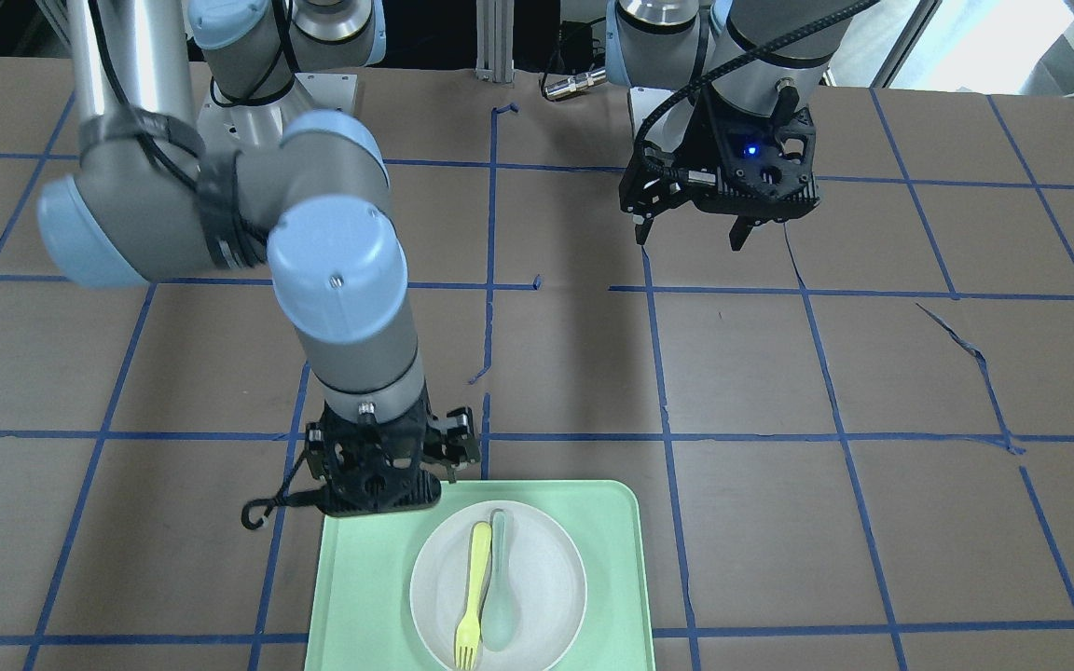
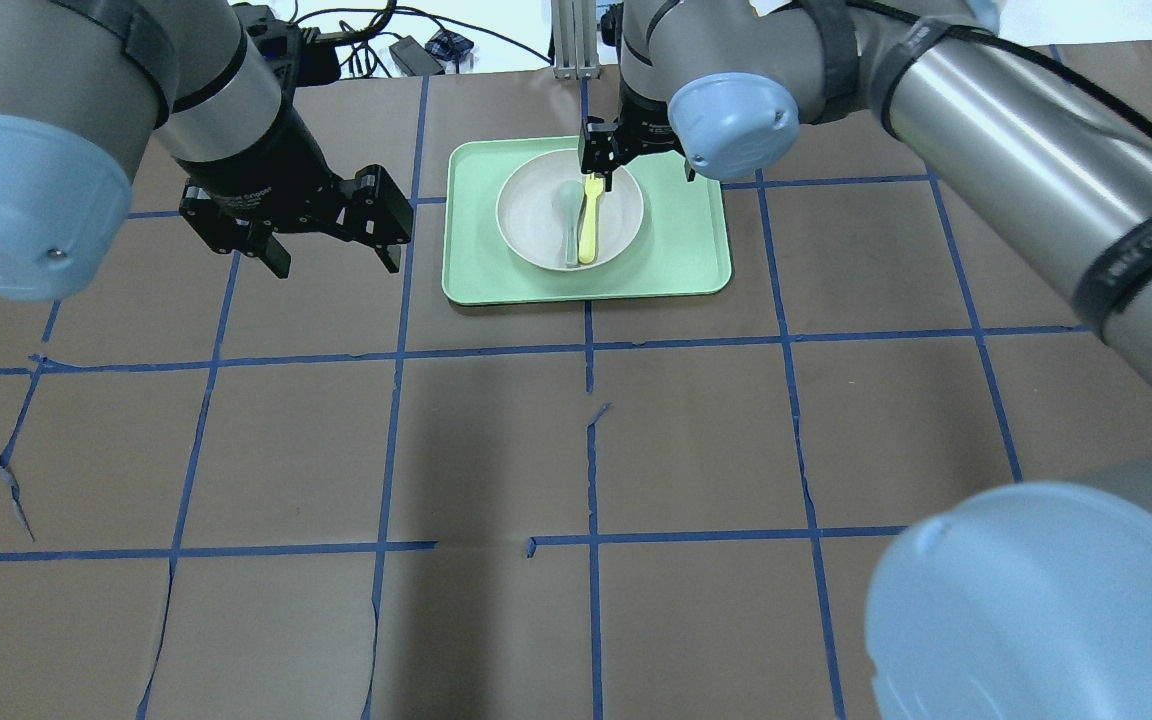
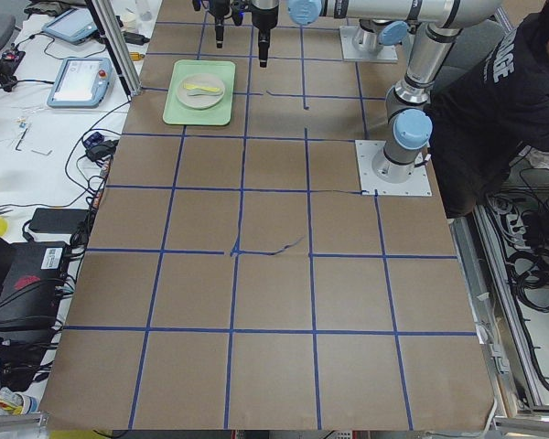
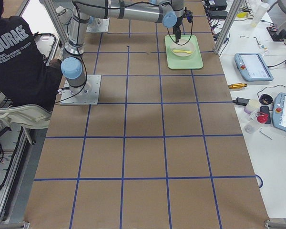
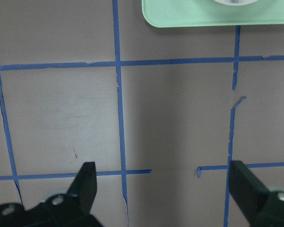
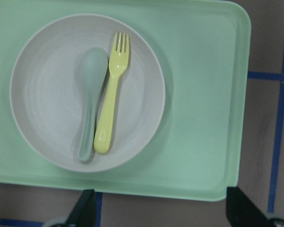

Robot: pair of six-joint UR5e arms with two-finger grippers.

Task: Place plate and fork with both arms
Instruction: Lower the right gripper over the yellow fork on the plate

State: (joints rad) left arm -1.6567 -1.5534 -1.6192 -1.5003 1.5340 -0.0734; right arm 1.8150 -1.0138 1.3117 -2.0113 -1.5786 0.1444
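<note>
The off-white plate [image 6: 47, 94] lies on the mint-green tray [image 6: 203, 118]. The yellow fork [image 6: 111, 94] lies on the plate, next to a pale grey-green spoon [image 6: 90, 99]. My right gripper [image 6: 163, 213] is open and empty and hovers above the tray's edge on the robot's side; it also shows in the front view [image 1: 378, 475]. My left gripper [image 2: 331, 262] is open and empty, raised over bare table well to the side of the tray [image 2: 686, 240]. The left wrist view shows both fingers [image 5: 87, 182] spread wide. The plate [image 1: 546, 559] and fork [image 1: 474, 587] show in the front view.
The table is brown paper with a grid of blue tape [image 2: 591, 450]. The tray [image 1: 360, 596] sits at the operators' side. A person in black [image 3: 494, 101] sits behind the robot's base. Tablets and cables lie on side benches [image 4: 252, 67].
</note>
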